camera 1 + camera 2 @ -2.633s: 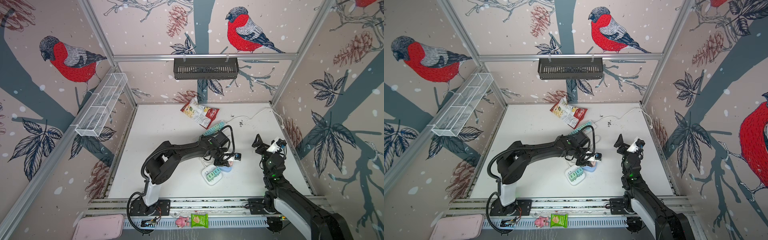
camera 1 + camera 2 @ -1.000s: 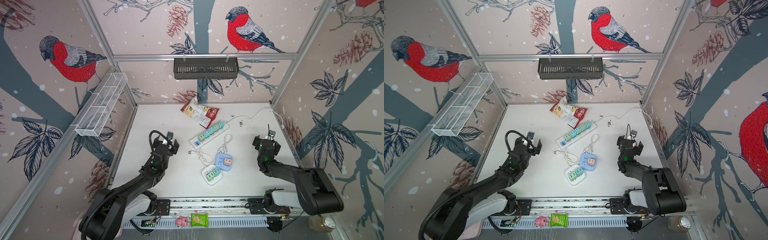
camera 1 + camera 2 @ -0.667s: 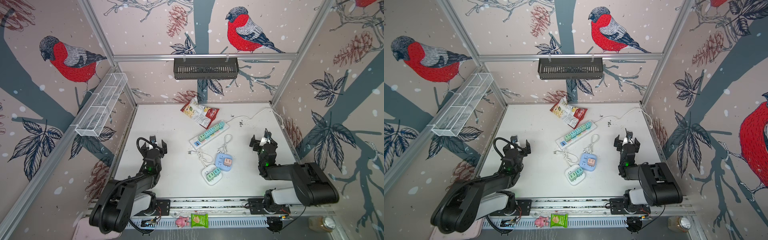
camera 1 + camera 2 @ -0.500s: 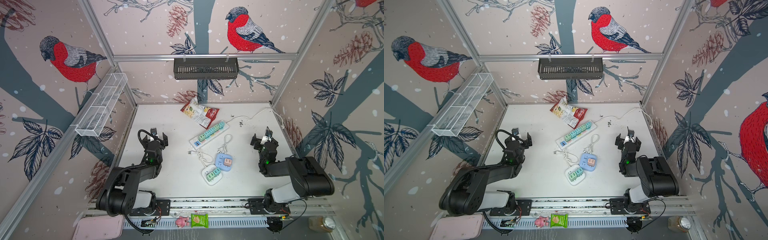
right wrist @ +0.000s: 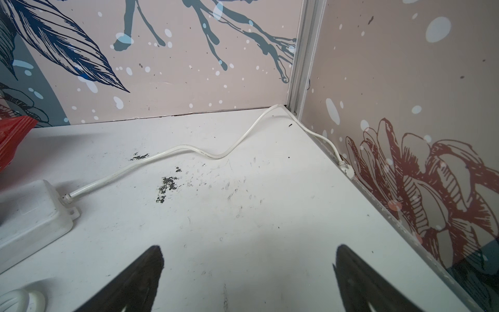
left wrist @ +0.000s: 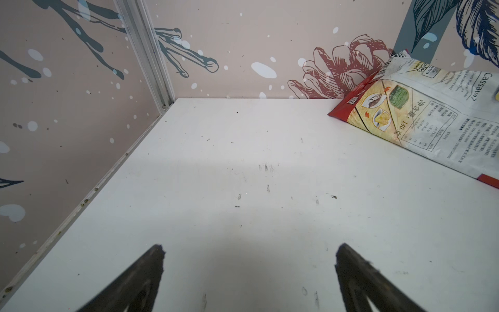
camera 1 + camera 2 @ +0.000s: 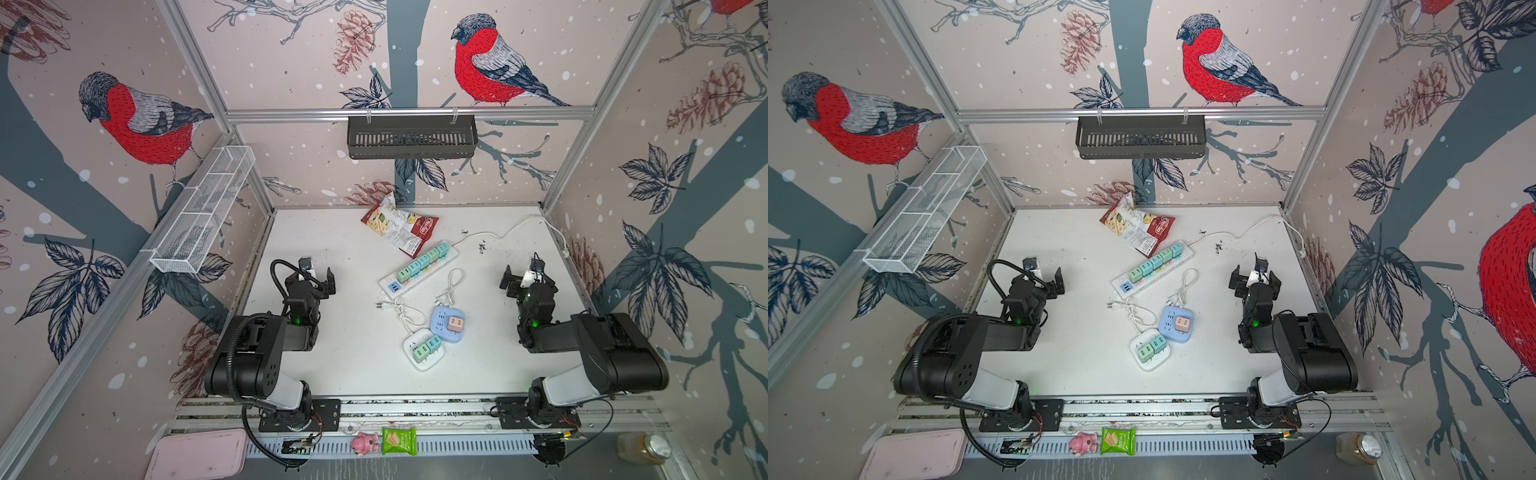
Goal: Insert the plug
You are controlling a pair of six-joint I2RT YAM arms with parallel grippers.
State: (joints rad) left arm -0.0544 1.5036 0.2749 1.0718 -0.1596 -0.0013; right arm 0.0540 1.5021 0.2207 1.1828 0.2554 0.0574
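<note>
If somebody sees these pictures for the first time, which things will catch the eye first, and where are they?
First come the big red-breasted birds on the walls all around. Then the cluster in the middle of the table: a long power strip lined with green plugs, and nearer the front a blue socket cube beside a white socket cube. The left gripper and right gripper rest at the sides, open and empty.

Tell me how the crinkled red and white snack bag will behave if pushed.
The crinkled red and white snack bag lies flat and creased, so it probably buckles rather than moves stiffly. It looks light and would likely slide across the smooth white table. Its glossy film may slip from a grip.
</note>
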